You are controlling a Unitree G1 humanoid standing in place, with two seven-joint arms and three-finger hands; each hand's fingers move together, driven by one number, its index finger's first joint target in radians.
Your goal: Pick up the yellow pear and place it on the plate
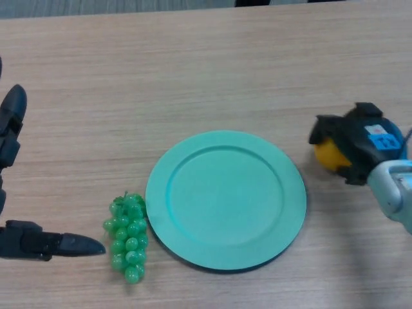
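Note:
A yellow pear [326, 154] sits to the right of the green plate [225, 248], just past its rim. My right hand [360, 143] is curled round the pear and covers most of it; only its left side shows. I cannot tell if the pear is lifted off the table. My left hand [26, 239] is at the left edge, fingers straight and holding nothing.
A bunch of green grapes [127, 237] lies on the wooden table just left of the plate, close to my left hand's fingertip. The table's far edge runs along the top of the view.

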